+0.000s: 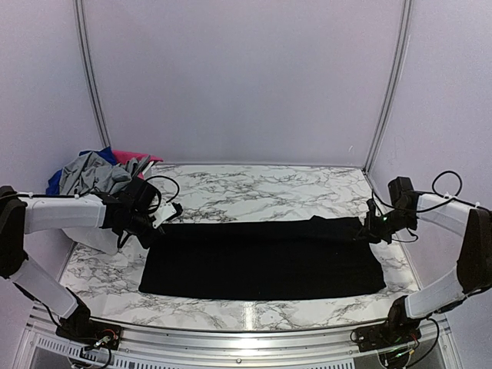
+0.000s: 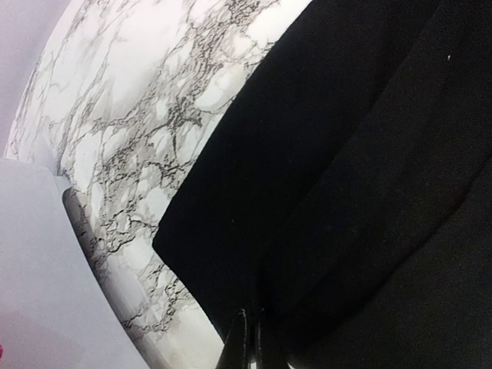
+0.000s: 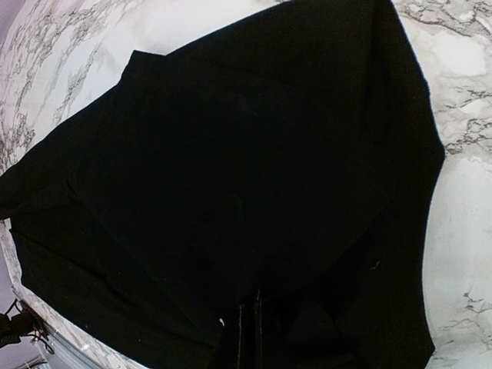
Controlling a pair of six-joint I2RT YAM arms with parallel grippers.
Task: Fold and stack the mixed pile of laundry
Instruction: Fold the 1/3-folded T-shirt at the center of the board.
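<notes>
Black garment point(image 1: 261, 265): being held lengthwise across mid-frame.
Left gripper point(image 1: 156, 223): being clamped on its left end.
Right gripper point(image 1: 367, 229): being clamped on its right end.

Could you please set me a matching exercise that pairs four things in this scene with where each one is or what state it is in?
Things:
1. black garment
2. grey shirt
3. left gripper
4. right gripper

Places or states:
A. shut on the black garment's far right corner
B. spread out across the marble table
C. crumpled on the heap at the far left
D. shut on the black garment's far left corner

Pairs: 1-B, 2-C, 3-D, 4-A
</notes>
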